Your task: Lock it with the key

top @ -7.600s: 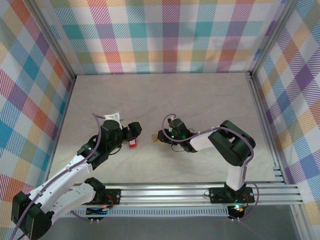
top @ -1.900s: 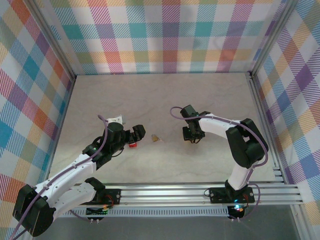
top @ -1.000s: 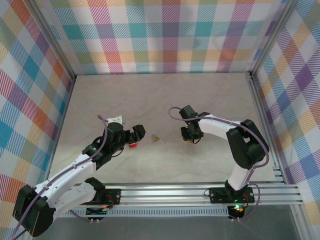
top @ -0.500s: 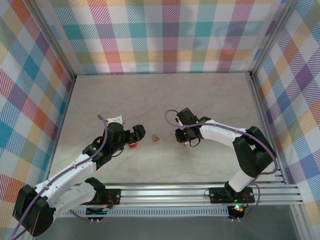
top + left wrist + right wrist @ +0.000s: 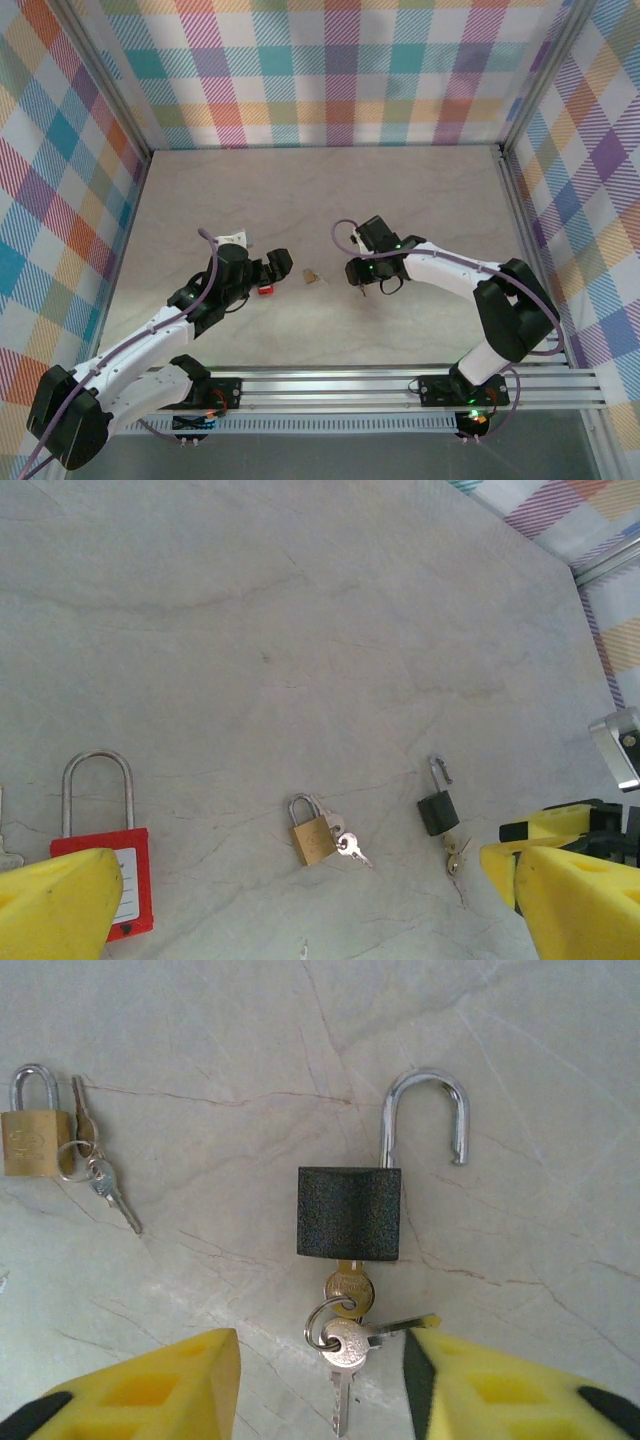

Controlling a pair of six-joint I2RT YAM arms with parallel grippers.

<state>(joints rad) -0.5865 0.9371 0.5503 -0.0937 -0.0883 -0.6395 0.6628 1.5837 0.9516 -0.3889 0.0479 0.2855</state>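
A pale marbled worktop (image 5: 300, 190) sits inside walls of bright checked cloth, seen from above with two robot arms reaching in from the near edge.

Three padlocks lie in a loose row across the middle of the worktop. On the left is a red padlock (image 5: 100, 865) with its shackle closed. In the centre is a small brass padlock (image 5: 312, 840), also closed, with loose keys (image 5: 345, 842) touching its right side. On the right is the black padlock (image 5: 349, 1213), lying flat. Its silver shackle (image 5: 425, 1110) is open, with one leg free of the body. A brass-coloured key (image 5: 347, 1292) is pushed into the end of the body opposite the shackle. A ring with silver keys (image 5: 338, 1345) hangs from it.

The right pincer (image 5: 318, 1370) hovers just above the key end of the black padlock. Its yellow fingers (image 5: 160, 1385) are apart and grip nothing.

The left pincer (image 5: 270, 272) is beside the red padlock. Its fingers are spread wide and hold nothing.
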